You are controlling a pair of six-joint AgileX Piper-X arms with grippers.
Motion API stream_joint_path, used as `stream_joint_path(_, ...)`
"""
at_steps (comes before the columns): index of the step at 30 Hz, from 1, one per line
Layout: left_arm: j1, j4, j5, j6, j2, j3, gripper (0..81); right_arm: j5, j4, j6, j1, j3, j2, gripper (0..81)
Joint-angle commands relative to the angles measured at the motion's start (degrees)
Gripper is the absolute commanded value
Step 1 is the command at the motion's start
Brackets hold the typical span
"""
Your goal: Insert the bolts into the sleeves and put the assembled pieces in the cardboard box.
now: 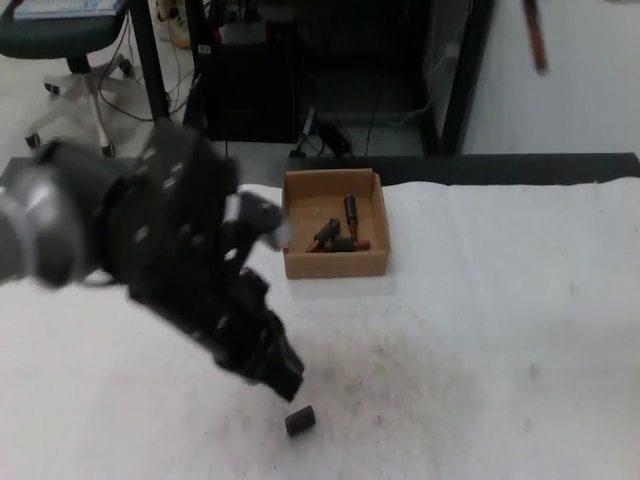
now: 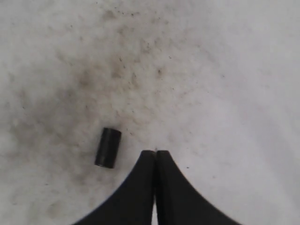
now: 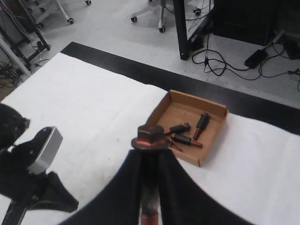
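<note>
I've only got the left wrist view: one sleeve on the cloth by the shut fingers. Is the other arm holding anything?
Observer: Yes, the right gripper is shut on a bolt, its head clear of the jaws.
Operator: Anything boxed yet?
Observer: Three assembled pieces lie in the cardboard box.
Operator: Where's that box?
Observer: Across the bench, beyond the sleeve, toward the far edge.

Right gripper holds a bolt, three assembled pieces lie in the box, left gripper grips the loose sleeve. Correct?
No: the left wrist view shows the left gripper shut and empty, the sleeve lying on the cloth beside it. The rest holds.
</note>
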Motion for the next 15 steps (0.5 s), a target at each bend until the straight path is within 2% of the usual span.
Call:
stream_joint_path(1,-1.6,3.8,-6.2,5.2,1.1,-4.8,0.3,-2.0,-0.6,-0.2,-2.0,2.6,-3.8,0.8)
stream_joint_path(5,-2.2,4.0,-7.5,5.4,3.2,-6.8,0.0,-3.2,-0.7,0.4,-4.4,8.9,-10.5,0.8)
stream_joint_path(7,-2.4,4.6,-10.7,4.8,3.7,-7.2,4.9,-3.2,-0.8,0.4,-4.3,10.8,-12.6,0.8)
stream_joint_path(9,-2.5,6.3,-11.8,5.2,4.3,-7.6,17.4,-3.2,-1.1,0.6,-4.3,12.3,-13.9,0.8)
stream_joint_path(11,-2.5,7.8,-11.8,5.6,4.7,-7.8,34.0,-3.2,-1.4,0.6,-4.3,13.5,-14.6,0.8)
stream_joint_path(13,-2.5,8.8,-11.8,5.6,5.5,-7.8,45.6,-3.2,-1.9,0.6,-4.3,14.4,-14.8,0.8)
stream_joint_path(15,-2.5,9.8,-11.8,5.4,6.1,-7.8,48.6,-3.6,-2.2,1.6,-4.3,14.8,-14.8,0.8)
